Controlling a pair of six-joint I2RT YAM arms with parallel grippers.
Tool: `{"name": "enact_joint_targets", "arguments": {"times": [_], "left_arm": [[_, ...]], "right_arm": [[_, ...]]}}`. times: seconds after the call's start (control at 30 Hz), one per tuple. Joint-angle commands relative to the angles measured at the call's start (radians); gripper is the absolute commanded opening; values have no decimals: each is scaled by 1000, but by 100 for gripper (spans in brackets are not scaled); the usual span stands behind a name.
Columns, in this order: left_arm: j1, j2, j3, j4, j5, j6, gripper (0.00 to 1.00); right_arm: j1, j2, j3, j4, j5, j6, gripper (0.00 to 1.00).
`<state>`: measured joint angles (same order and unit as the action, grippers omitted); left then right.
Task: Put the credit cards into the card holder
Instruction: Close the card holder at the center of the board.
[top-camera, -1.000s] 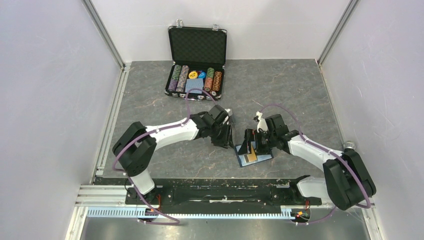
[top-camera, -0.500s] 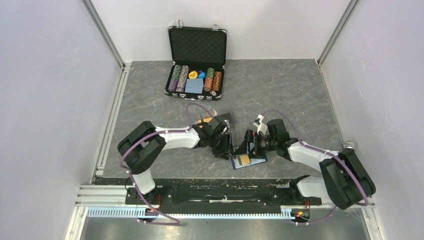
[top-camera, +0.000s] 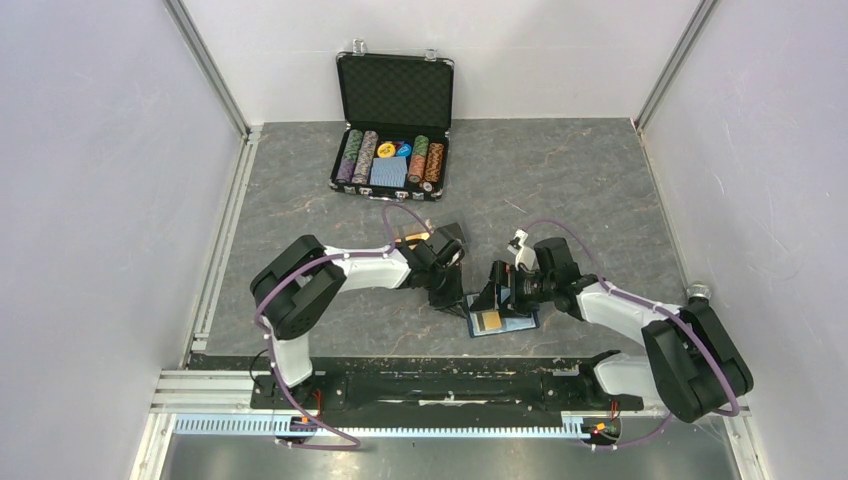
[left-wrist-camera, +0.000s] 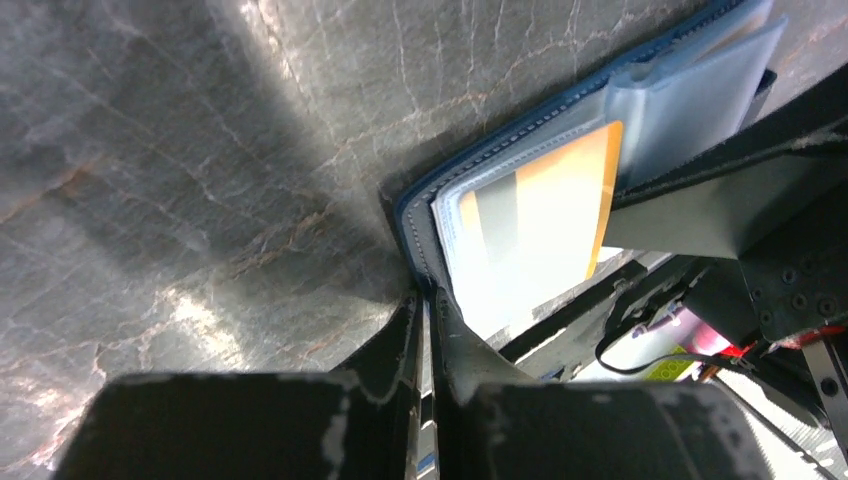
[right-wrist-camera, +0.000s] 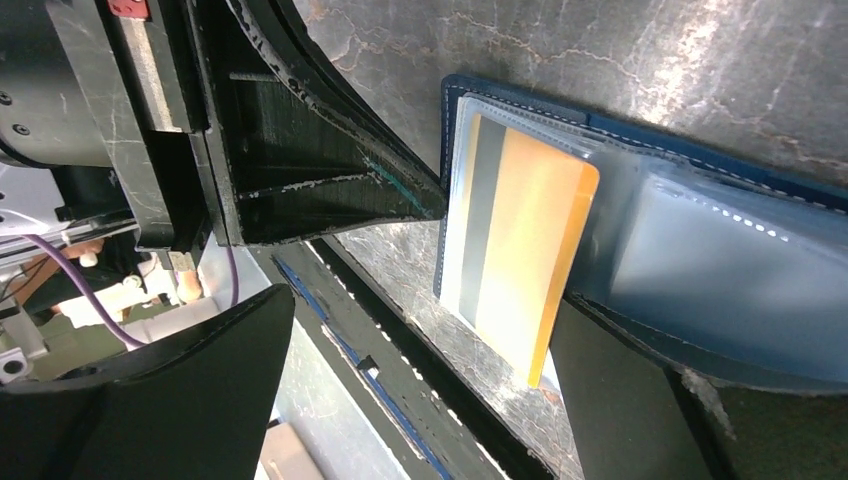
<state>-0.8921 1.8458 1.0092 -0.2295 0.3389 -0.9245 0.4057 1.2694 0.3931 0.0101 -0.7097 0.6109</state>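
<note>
The navy card holder lies open on the table, front centre. A gold-orange credit card sits partly in its clear left pocket and sticks out toward the near edge. The card also shows in the left wrist view and in the right wrist view. My left gripper is shut and empty. Its tips touch the holder's left corner. My right gripper is open over the holder. One of its fingers lies on the holder beside the gold card.
An open black chip briefcase stands at the back. A clear tray with more cards lies just behind my left gripper. White walls stand on both sides. The black base rail runs along the near edge.
My left gripper moved from the tray toward the near edge, to the holder's left corner. The holder and my right gripper shifted slightly near and left.
</note>
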Motion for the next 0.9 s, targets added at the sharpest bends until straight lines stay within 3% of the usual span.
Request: {"name": "enact_joint_targets", "arguments": {"times": [0.0, 0.1, 0.4, 0.87], "left_arm": [[-10, 82, 39, -79, -76, 55, 7], [-8, 92, 56, -112, -92, 74, 2], [-7, 114, 102, -168, -109, 128, 2], [-2, 127, 124, -202, -116, 165, 2]], "right_arm": [[7, -19, 48, -148, 81, -84, 98], [7, -40, 89, -219, 122, -117, 98], [7, -60, 227, -423, 238, -238, 98], [-119, -1, 278, -539, 326, -411, 97]]}}
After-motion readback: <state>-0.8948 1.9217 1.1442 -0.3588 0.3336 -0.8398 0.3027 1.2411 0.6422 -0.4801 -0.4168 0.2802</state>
